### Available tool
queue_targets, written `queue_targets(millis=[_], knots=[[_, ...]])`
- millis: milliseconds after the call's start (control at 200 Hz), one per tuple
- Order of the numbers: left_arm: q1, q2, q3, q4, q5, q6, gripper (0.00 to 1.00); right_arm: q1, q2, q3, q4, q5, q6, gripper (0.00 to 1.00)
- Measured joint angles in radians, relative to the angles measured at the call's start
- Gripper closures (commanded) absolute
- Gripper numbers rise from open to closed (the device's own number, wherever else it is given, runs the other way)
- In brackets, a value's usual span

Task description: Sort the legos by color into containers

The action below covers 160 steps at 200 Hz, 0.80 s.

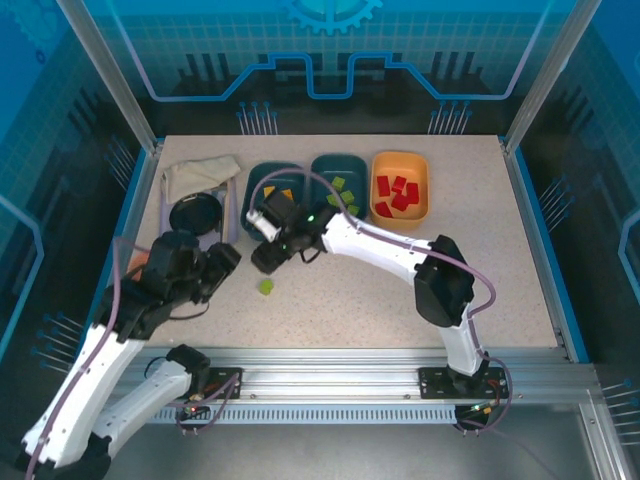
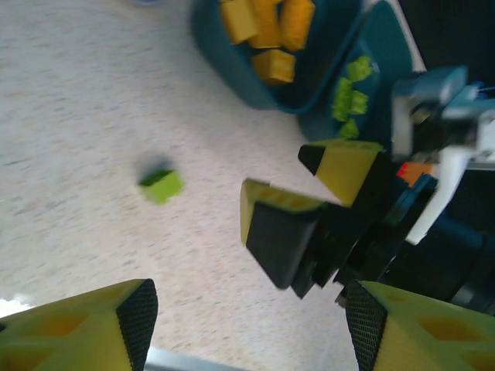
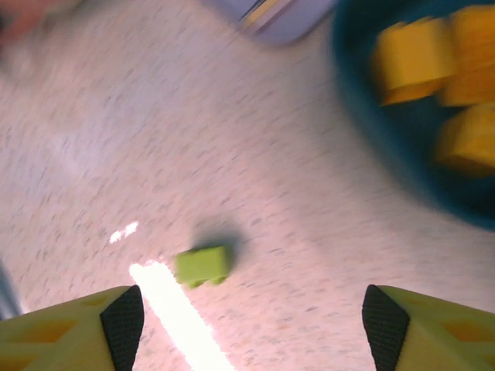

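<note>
Blurred yellow legos (image 3: 414,62) and teal tub (image 3: 370,131), cut off at the view's edge

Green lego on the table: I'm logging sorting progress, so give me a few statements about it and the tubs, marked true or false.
1. One green lego lies loose on the table. True.
2. The light orange tub holds orange-yellow pieces. False: it holds red bricks.
3. The right gripper is shut on the green lego. False: it is open, and the lego lies on the table.
4. Orange-yellow bricks sit in a dark teal tub. True.
</note>
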Motion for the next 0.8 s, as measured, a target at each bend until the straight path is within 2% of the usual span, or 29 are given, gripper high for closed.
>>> queue_targets(millis=[185, 425, 800], knots=[[0.0, -0.147, -0.063, -0.165, -0.027, -0.058, 0.3, 0.069, 0.055, -0.035, -0.003, -0.066, -0.026, 0.16], [0.001, -0.18, -0.073, -0.224, -0.027, -0.089, 0.3, 0.072, 0.167, 0.011, -0.029, -0.081, -0.038, 0.19], [0.001, -0.18, -0.074, -0.222, -0.027, -0.089, 0.3, 0.064, 0.298, 0.157, -0.093, -0.079, -0.053, 0.44]])
